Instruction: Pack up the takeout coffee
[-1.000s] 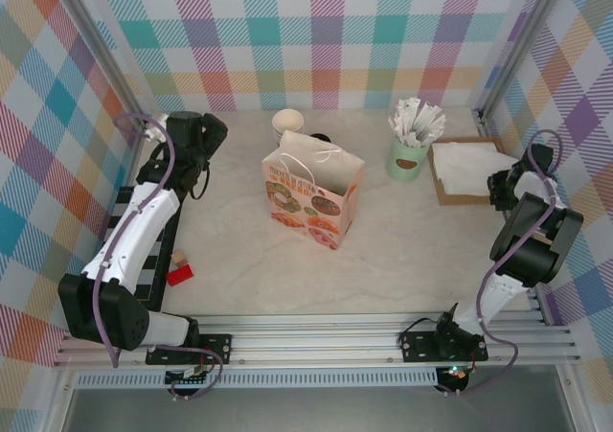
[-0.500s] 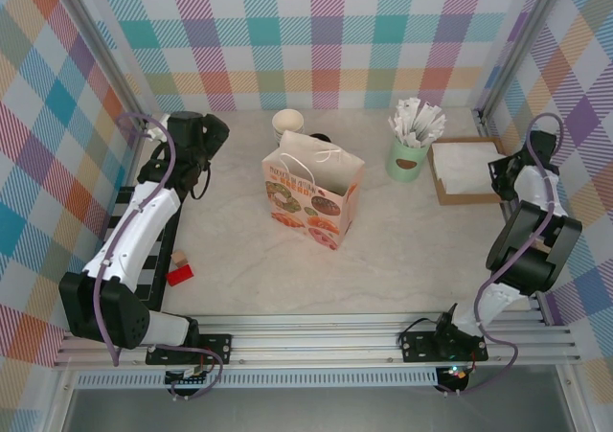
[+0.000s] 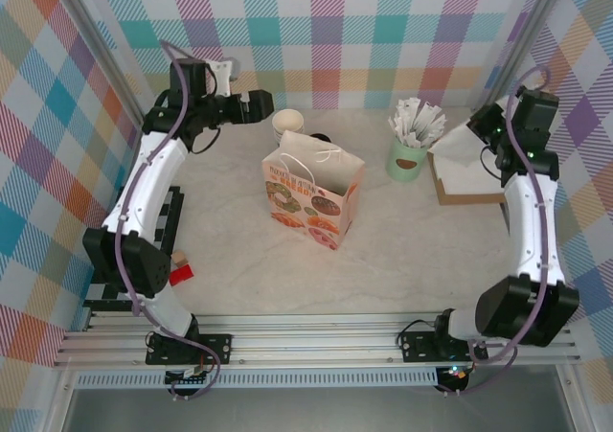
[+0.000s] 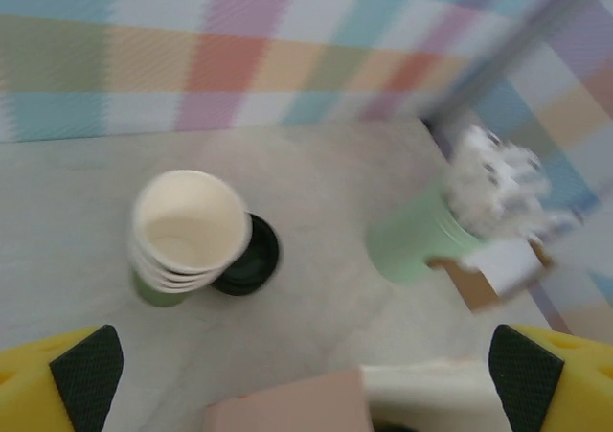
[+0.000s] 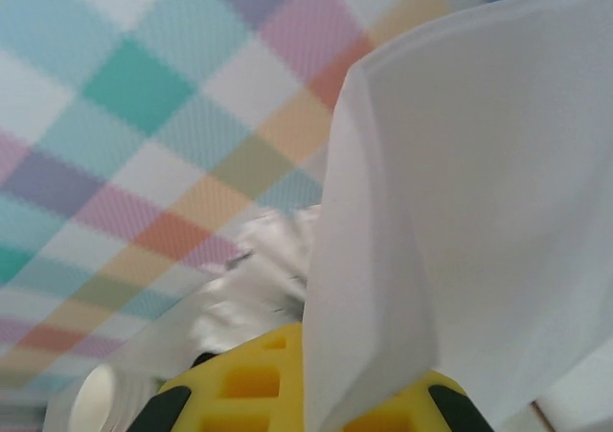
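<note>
Overhead coverage takes in the whole table [image 3: 412, 250]: one printed paper bag [image 3: 312, 200] stands open at its middle, and a low stack of black lids sits just behind the bag, partly masked by the bag's handle. From there the left gripper [image 3: 257, 102] hangs near the back wall, aimed at one stack of lidless cups [image 3: 287, 122]. Its wrist camera adds what the top view cannot: both black pads [image 4: 86, 375] sit at opposite edges of the picture, so the jaws are spread wide with nothing between them. In that closer view the black lids lie on the table right against the cup stack [image 4: 190, 231]. The right gripper [image 3: 479, 125] is raised over one brown tray [image 3: 450, 194] beside one mint mug [image 3: 407, 159] of white sachets [image 3: 417, 118]. Its wrist view settles the grip, with the yellow fingers [image 5: 239, 384] pinched closed on one white napkin [image 5: 479, 212] that rises from between them. By the left arm lie two small blocks, one red block [image 3: 179, 275] and one tan block [image 3: 178, 258].
</note>
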Robot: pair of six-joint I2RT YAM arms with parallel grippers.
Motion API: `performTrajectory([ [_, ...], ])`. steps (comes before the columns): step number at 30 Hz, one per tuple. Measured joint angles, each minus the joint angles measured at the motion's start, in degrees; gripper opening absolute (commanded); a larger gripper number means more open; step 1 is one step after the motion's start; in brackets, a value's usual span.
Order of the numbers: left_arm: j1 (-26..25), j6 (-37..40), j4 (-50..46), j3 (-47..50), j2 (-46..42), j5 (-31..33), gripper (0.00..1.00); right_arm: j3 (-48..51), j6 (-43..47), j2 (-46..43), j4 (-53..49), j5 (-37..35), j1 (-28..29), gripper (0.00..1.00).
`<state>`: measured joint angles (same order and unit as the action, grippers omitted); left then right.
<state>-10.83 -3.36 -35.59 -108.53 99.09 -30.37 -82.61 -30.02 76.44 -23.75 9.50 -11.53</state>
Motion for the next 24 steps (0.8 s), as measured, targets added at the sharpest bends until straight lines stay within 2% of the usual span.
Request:
performTrajectory([
  [5, 0.00, 18.82, -5.60, -4.24, 3.78, -13.38, 0.99, -3.02, 5.53, -6.36, -0.72, 5.25, 4.33, 0.00],
  [7, 0.00, 24.37, -7.34, -5.57, 5.18, -16.50, 0.98, -5.60, 7.41, -7.30, -1.75, 7.78, 5.42, 0.00],
  [12, -0.13, 34.29, -14.27, -16.37, 12.41, -20.79, 0.95, -13.60, 12.66, -6.99, -4.52, 16.87, 9.73, 0.00],
  [18, -1.73, 37.44, -19.34, -17.46, 13.75, -20.44, 0.95, -29.75, 22.88, 0.55, -11.41, 27.04, 19.96, 0.00],
  [21, -2.73, 34.40, -18.03, -13.60, 12.07, -17.14, 0.97, -38.18, 28.92, 6.78, -16.13, 32.28, 24.74, 0.00],
  [24, -3.43, 29.57, -16.59, -8.76, 9.60, -12.87, 0.98, -51.01, 34.47, 16.20, -22.49, 36.68, 27.91, 0.00],
])
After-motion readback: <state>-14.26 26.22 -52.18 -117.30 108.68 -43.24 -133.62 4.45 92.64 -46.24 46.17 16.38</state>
